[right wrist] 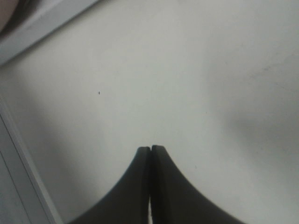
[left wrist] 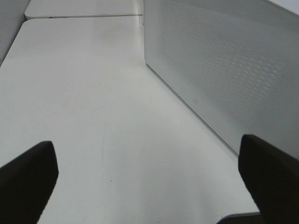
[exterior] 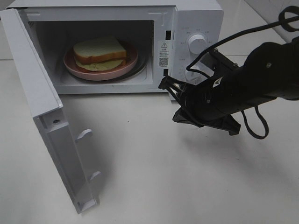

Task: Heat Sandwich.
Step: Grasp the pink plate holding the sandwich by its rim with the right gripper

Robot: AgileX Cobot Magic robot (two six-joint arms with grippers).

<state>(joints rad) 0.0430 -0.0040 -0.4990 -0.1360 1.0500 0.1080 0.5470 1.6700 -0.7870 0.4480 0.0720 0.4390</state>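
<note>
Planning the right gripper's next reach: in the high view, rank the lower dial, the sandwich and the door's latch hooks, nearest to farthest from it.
1. Lower dial, just behind the right gripper, on the control panel.
2. Sandwich, on its plate, to the gripper's left.
3. Latch hooks, on the open door, far left.

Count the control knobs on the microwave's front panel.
2. The upper knob sits on the microwave control panel, right of the open cavity; the lower knob is straight below it, partly behind the right arm and its cable. Others may hide behind that arm.
</note>
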